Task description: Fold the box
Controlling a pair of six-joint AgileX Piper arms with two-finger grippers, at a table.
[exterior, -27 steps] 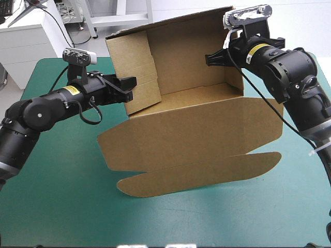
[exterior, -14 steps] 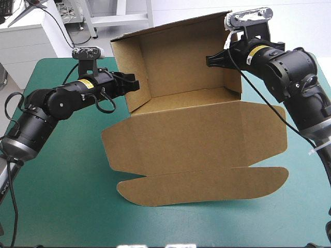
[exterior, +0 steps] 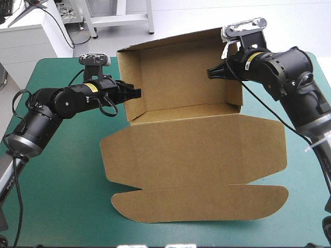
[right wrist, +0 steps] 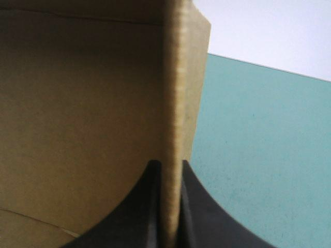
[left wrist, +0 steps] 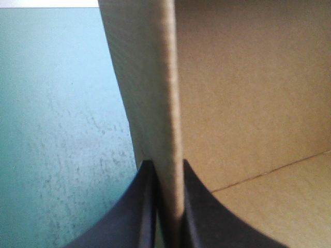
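Squared up since earlier, the box [exterior: 191,144] has each end wall pinched edge-on, left gripper [exterior: 136,93] at its left end, right gripper [exterior: 211,72] opposite.

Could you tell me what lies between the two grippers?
In the high view, only the box: its hollow spans from left gripper to right gripper.

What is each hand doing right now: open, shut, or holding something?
Left hand: shut on the box, gripping one upright side wall.
Right hand: shut on the box, gripping the opposite side wall.
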